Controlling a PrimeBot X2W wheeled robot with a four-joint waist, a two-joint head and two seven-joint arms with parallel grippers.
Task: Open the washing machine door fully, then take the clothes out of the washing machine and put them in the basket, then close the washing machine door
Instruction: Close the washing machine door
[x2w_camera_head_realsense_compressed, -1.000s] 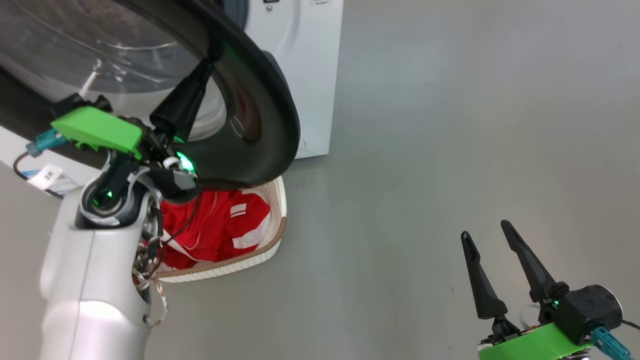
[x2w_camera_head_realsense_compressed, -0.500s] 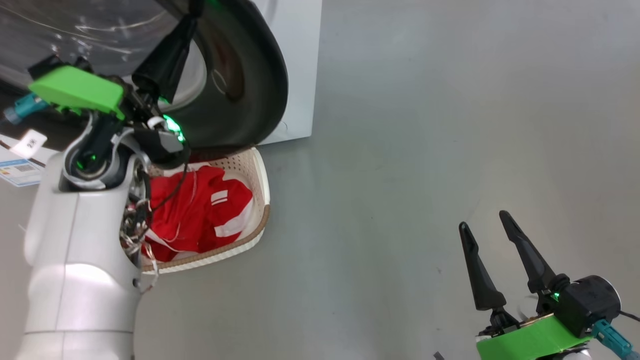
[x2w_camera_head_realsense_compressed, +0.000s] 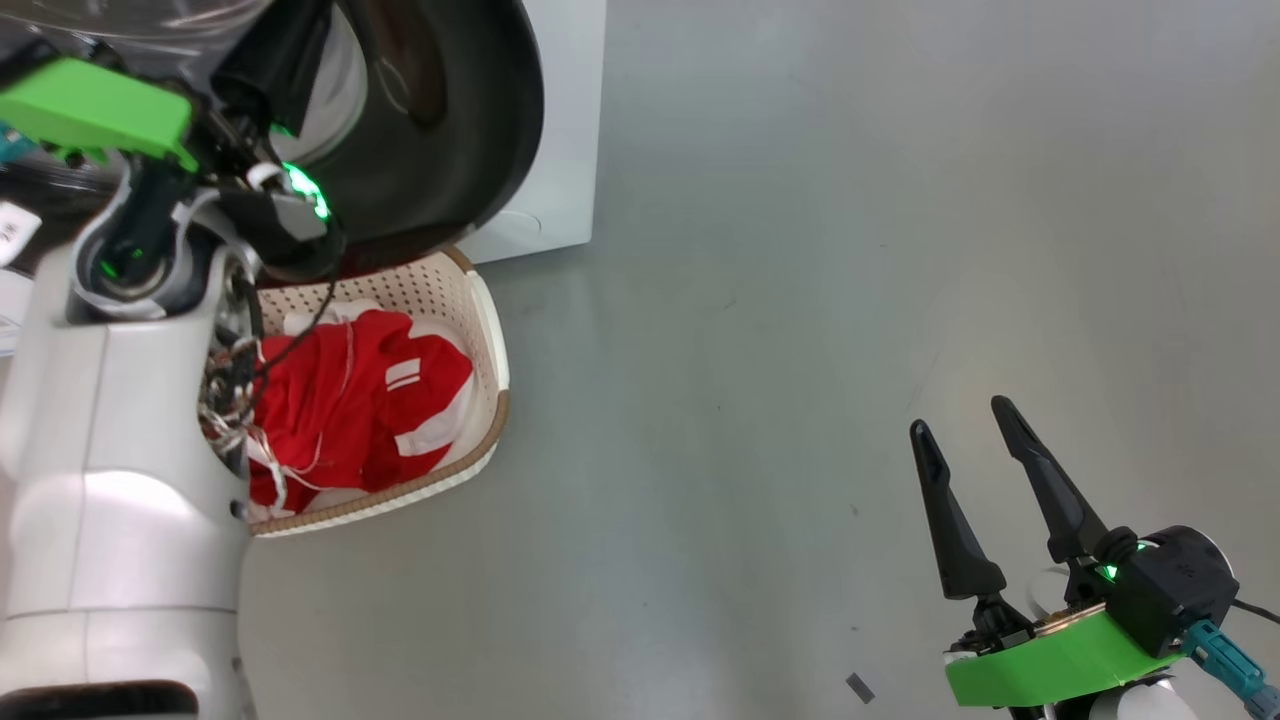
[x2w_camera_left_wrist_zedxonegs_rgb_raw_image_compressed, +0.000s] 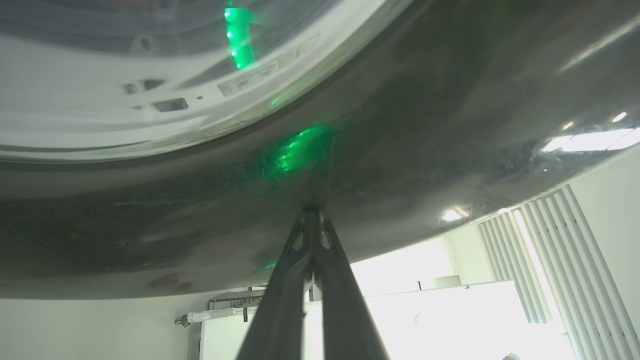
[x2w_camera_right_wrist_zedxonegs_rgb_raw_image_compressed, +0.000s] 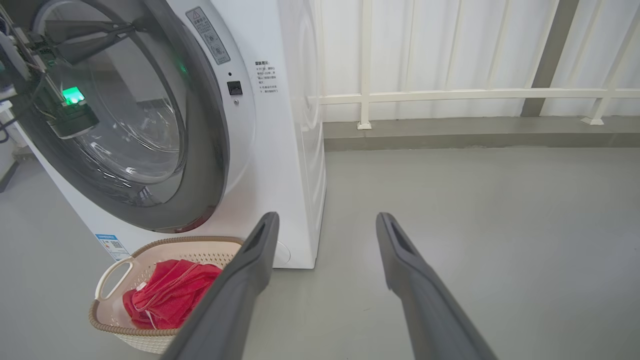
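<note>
Swung closer: washing machine door (x2w_camera_head_realsense_compressed: 470, 130) (glossy black) | left gripper (x2w_camera_left_wrist_zedxonegs_rgb_raw_image_compressed: 311, 212) pressed together against it | right gripper (x2w_camera_head_realsense_compressed: 960, 416) spread

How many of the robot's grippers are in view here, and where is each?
2. The left gripper, shut, has its tips against the washing machine door; the right gripper, open and empty, is above the floor, apart from the basket.
</note>
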